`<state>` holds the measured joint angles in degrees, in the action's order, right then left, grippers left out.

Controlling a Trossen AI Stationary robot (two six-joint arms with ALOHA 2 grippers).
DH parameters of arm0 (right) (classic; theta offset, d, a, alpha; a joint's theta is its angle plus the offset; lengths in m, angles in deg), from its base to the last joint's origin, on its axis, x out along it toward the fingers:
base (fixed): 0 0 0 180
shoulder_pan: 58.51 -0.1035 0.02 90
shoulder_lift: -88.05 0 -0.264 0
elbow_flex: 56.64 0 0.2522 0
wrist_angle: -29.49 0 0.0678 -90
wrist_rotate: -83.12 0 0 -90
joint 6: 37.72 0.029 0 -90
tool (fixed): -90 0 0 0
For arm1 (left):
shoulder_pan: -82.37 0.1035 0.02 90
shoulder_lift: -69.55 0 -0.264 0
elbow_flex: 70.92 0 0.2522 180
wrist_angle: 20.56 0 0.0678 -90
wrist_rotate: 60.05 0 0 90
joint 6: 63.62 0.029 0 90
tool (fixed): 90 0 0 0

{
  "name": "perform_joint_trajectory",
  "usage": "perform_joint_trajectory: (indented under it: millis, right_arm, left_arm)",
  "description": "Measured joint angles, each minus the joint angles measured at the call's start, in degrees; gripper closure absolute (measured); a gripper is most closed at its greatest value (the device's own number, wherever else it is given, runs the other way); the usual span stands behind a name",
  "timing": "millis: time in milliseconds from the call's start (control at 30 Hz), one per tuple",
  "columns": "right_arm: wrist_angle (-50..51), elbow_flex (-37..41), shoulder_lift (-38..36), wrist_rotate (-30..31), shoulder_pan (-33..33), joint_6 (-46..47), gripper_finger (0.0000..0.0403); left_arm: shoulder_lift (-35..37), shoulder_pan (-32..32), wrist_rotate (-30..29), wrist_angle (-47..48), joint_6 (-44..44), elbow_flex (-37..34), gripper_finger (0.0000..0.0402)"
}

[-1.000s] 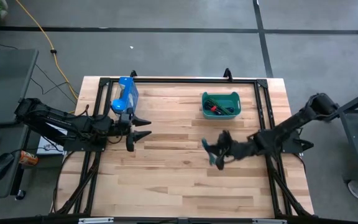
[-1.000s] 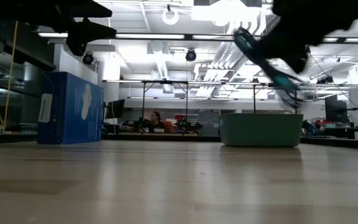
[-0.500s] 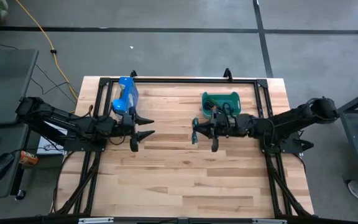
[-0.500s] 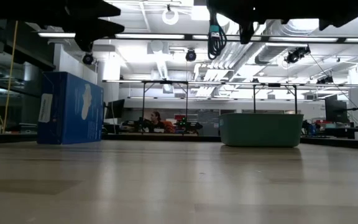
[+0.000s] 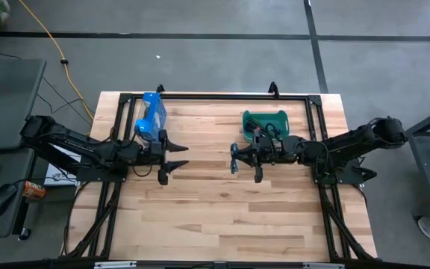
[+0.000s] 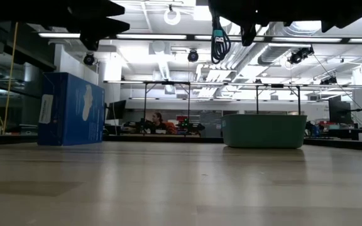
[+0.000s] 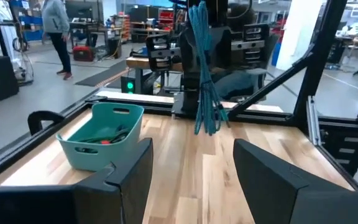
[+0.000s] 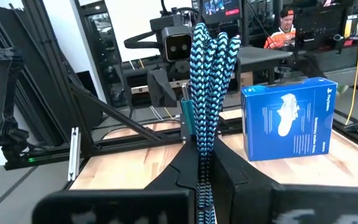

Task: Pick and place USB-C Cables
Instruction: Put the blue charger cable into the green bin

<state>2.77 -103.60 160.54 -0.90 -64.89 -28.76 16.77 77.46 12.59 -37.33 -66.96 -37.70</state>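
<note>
The teal braided USB-C cable (image 8: 207, 93) is a folded bundle hanging upright mid-air, top center of the low view. The other cables (image 7: 102, 135), green and red showing, lie in the teal bin (image 7: 79, 157), lower left.

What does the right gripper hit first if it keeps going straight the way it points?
Probably the left gripper, open and facing the right gripper across bare wooden table. The braided teal cable bundle it holds would likely arrive first; heights unclear.

A: Where does the right gripper (image 5: 243, 158) sit?
B: Mid-table, clamped on the cable bundle (image 8: 205, 93), which hangs clear of the table (image 5: 222, 217).
A: And the bin (image 5: 264, 124)?
B: Just behind it. The left gripper (image 5: 174, 158) faces it, box (image 5: 151, 113) behind.
</note>
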Motion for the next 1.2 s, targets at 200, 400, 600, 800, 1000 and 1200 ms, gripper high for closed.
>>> perform_joint_trajectory:
  millis: [200, 400, 600, 800, 1000, 1200]
  right_arm:
    - [-0.1, 0.0, 0.0, 0.0, 0.0, 0.1, 0.0401]
    - [0.2, 0.0, 0.0, 7.3, 0.0, 0.0, 0.0402]
    - [8.8, -4.0, 0.0, 24.5, 2.1, -1.3, 0.0402]
    - [38.1, -17.5, 0.0, 30.7, 8.2, -1.5, 0.0402]
    - [64.9, -28.3, 0.0, 34.0, 14.8, 5.9, 0.0402]
    - [72.4, -29.3, 0.2, 31.6, 18.4, 10.3, 0.0402]
  left_arm:
    - [0.0, 0.0, 0.0, 0.2, -1.0, 0.0, 0.0199]
    - [0.0, 0.0, 0.0, 0.2, -1.0, 0.0, 0.0199]
    - [0.0, 0.0, 0.0, -0.5, -0.6, 0.0, 0.0199]
    - [0.0, 0.0, 0.0, -0.6, 0.0, 0.0, 0.0199]
    - [0.0, 0.0, 0.0, -0.6, 0.0, 0.0, 0.0199]
    - [0.0, 0.0, 0.0, -0.6, 0.1, 0.0, 0.0199]
